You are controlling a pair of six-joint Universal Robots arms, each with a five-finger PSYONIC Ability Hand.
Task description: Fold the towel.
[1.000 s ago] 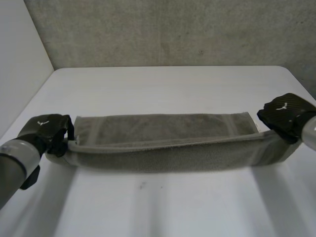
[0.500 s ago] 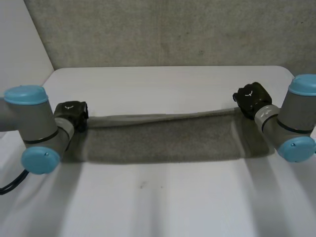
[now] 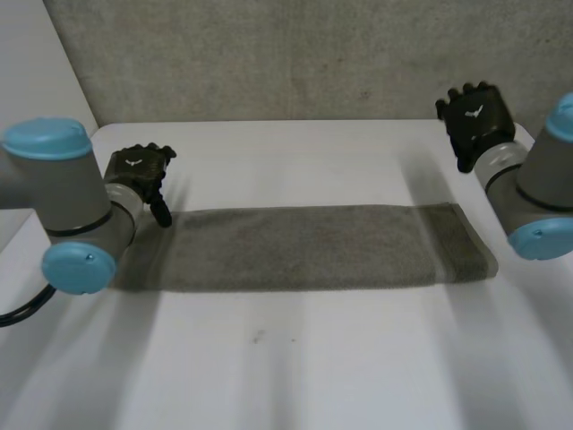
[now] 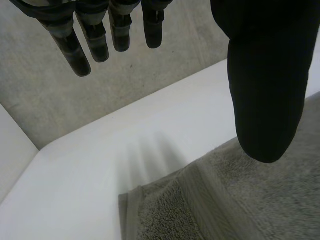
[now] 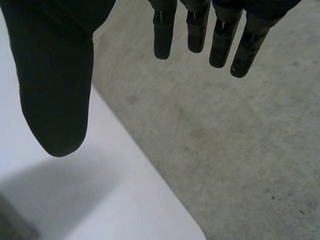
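1. I see the towel [image 3: 304,248] lying flat on the white counter [image 3: 295,358]. It is a long grey band, folded lengthwise, and runs from side to side between the two arms.
2. My left hand [image 3: 141,170] hangs just behind the towel's far left corner, clear of the cloth.
3. In the left wrist view its fingers [image 4: 92,42] are straight and released. The thumb stands apart from them with nothing between, and the towel's hemmed corner lies on the counter below.
4. My right hand [image 3: 474,116] is up near the counter's far right corner, well apart from the towel's right end.
5. Its fingers [image 5: 200,30] are straight and released, grasping nothing.
6. A grey concrete wall [image 3: 295,54] stands behind the counter.
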